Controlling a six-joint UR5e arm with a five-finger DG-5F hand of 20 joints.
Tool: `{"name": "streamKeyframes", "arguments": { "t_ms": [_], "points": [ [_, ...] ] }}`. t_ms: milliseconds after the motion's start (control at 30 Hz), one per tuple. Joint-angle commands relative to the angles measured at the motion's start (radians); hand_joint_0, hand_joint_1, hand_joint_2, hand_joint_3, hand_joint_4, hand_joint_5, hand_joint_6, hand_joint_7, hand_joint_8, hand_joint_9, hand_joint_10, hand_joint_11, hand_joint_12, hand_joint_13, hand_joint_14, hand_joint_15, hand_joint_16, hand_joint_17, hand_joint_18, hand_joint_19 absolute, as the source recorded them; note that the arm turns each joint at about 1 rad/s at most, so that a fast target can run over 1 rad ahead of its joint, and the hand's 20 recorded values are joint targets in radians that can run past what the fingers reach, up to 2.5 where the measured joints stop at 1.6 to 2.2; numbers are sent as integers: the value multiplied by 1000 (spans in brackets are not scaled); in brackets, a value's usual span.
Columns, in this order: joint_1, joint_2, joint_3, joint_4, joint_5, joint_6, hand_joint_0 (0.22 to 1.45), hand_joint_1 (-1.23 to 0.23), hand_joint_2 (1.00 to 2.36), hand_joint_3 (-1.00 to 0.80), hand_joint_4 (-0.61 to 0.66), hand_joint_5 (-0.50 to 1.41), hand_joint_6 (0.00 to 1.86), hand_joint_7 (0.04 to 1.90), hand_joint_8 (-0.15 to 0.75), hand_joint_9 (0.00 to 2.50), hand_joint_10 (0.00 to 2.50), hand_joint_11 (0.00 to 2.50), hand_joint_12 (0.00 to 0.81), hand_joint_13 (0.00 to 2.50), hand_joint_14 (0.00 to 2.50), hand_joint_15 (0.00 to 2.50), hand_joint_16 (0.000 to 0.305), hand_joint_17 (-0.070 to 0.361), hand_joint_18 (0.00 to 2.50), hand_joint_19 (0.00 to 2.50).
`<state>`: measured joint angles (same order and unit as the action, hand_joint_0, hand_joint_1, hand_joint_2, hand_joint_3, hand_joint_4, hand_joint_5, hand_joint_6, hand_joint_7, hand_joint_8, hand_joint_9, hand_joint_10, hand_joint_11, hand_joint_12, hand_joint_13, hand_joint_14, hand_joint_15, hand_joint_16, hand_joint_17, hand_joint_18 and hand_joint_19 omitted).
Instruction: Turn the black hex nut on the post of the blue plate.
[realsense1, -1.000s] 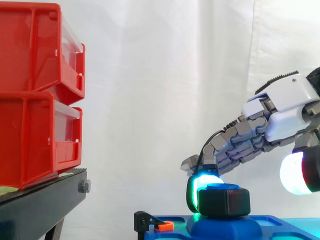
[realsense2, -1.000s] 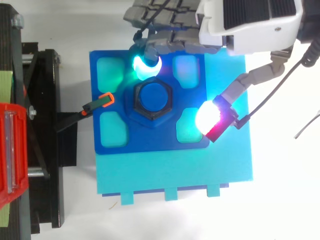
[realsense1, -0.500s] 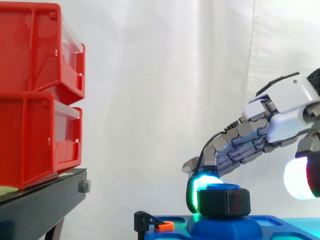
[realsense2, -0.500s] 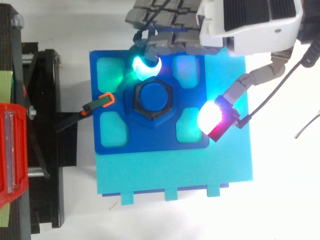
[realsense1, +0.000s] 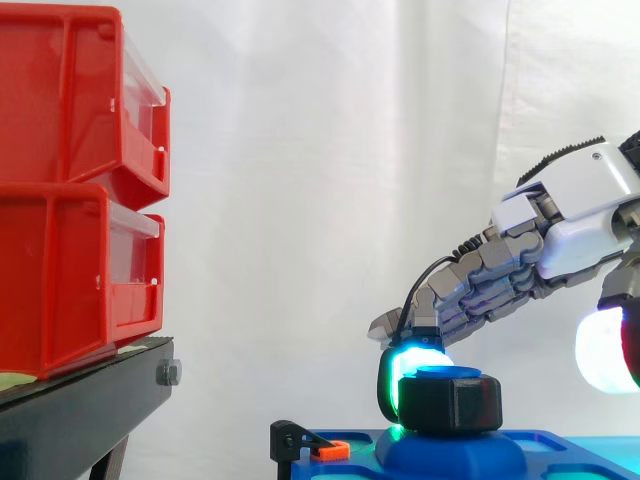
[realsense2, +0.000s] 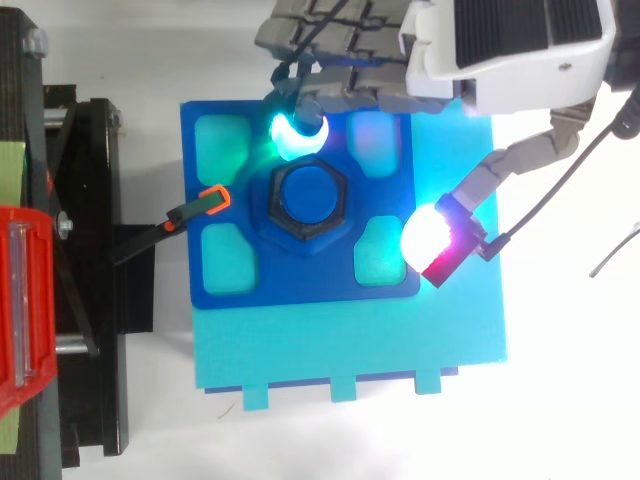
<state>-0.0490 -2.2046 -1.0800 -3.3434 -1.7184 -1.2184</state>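
Observation:
The black hex nut (realsense2: 271, 200) sits round the blue post (realsense2: 308, 195) in the middle of the blue plate (realsense2: 300, 285); from the side the nut (realsense1: 450, 402) stands just above the plate's raised boss. My hand (realsense2: 520, 40) reaches in from the upper right. One green-glowing fingertip (realsense2: 297, 132) rests against the nut's far side. The white-glowing thumb tip (realsense2: 428, 235) hangs to the right of the nut, apart from it. In the side view the hand (realsense1: 560, 215) slopes down to the nut, and nothing is pinched between thumb and fingers.
A black clamp with an orange tip (realsense2: 205, 200) reaches the plate's left edge. The blue plate lies on a larger cyan board (realsense2: 340, 340). Two stacked red bins (realsense1: 70, 190) sit on a black stand (realsense1: 80, 400) to the left.
The hand has drifted slightly to the right. The thumb tip has moved a little further right of the nut. The nut looks unturned.

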Motion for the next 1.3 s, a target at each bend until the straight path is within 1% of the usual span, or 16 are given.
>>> {"name": "streamKeyframes", "arguments": {
  "t_ms": [0, 233, 300, 333, 367, 500, 567, 767, 833, 1100, 1233, 1267],
  "points": [
    [0, 0, 0, -1, -1, -1, 375, -650, 1000, -500, 259, -251, 503, 991, 214, 1, 0, 0, 380, 24, 0, 0, 55, 123, 0, 0],
    [1, 0, 3, 4, 3, 7, 375, -635, 1000, -500, 258, -251, 503, 990, 215, 1, 0, 0, 379, 23, 0, 0, 54, 122, 0, 0],
    [1, 0, 12, 12, 0, 16, 376, -632, 1000, -500, 257, -251, 503, 986, 214, 1, 0, 0, 379, 23, 0, 0, 54, 122, 0, 0],
    [1, -1, 22, 36, 0, 23, 375, -633, 1000, -500, 257, -251, 503, 985, 215, 1, 0, 0, 379, 23, 0, 0, 54, 122, 0, 0],
    [1, -1, 22, 65, 0, 30, 376, -631, 1000, -500, 256, -251, 503, 985, 215, 1, 0, 0, 377, 22, 0, 0, 54, 122, 0, 0],
    [3, -1, 22, 145, -1, 51, 375, -625, 1000, -500, 257, -251, 503, 990, 217, 1, 0, 0, 379, 22, 0, 0, 54, 122, 0, 0],
    [3, -1, 22, 167, -3, 57, 375, -623, 1000, -500, 260, -251, 503, 986, 216, 2, 0, 0, 379, 22, 0, 0, 54, 122, 0, 0],
    [3, -1, 22, 196, -9, 57, 377, -620, 1000, -500, 258, -251, 503, 989, 215, 0, 0, 0, 378, 22, 0, 0, 54, 122, 0, 0],
    [1, -1, 22, 199, -10, 57, 377, -620, 1000, -500, 259, -251, 503, 987, 216, 2, 0, 0, 378, 21, 0, 0, 54, 122, 0, 0],
    [6, -3, 22, 200, -10, 56, 383, -612, 1000, -500, 256, -251, 503, 986, 214, 2, 0, 0, 375, 19, 0, 0, 54, 121, 0, 0],
    [9, -15, 20, 214, -12, 57, 386, -608, 1000, -500, 254, -251, 503, 985, 211, 1, 0, 0, 373, 17, 0, 0, 53, 120, 0, 0],
    [9, -26, 22, 219, -12, 59, 385, -609, 1000, -500, 254, -251, 503, 985, 212, 1, 0, 0, 374, 17, 0, 0, 53, 120, 0, 0]
  ]
}}
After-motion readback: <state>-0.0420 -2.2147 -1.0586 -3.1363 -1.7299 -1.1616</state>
